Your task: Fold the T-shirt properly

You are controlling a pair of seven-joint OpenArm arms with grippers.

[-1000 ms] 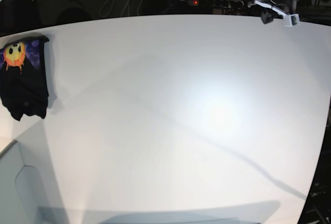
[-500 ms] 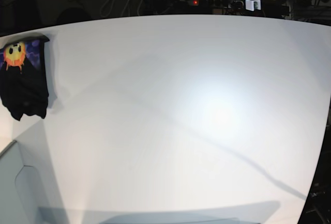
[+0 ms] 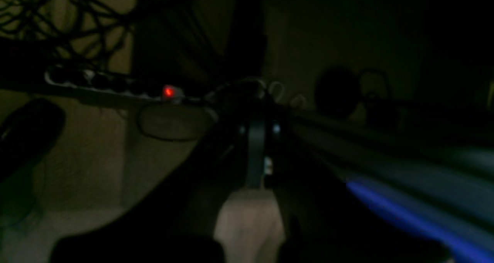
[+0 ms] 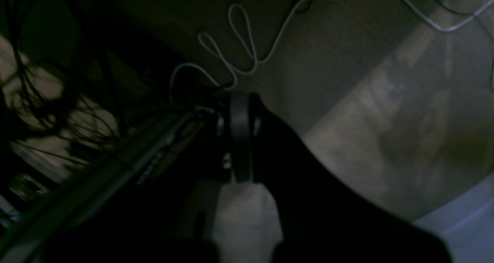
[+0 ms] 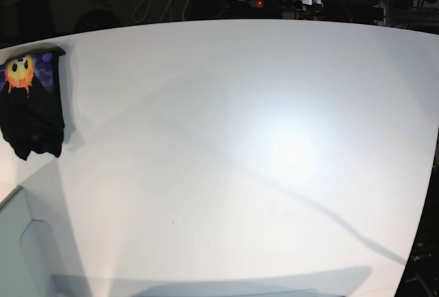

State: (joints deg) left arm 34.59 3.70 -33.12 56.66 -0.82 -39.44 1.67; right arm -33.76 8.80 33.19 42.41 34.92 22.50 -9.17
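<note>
Base view shows the T-shirt (image 5: 31,101) folded into a compact bundle at the worktop's (image 5: 260,160) far left edge, sun-face print up; both wrist views are dark and point off the worktop at the floor and cables (image 4: 239,51); the left gripper (image 3: 256,155) and right gripper (image 4: 240,139) are closed, holding nothing.

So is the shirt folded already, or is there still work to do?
Looks done: the T-shirt lies as a compact bundle at the far left edge of the table, sun-face print up. In hand: nothing; the left end effector and right end effector are both shut, empty and pointed at the floor, off the table. Left: nothing obvious, though the bundle's lower edge looks a little uneven.
</note>
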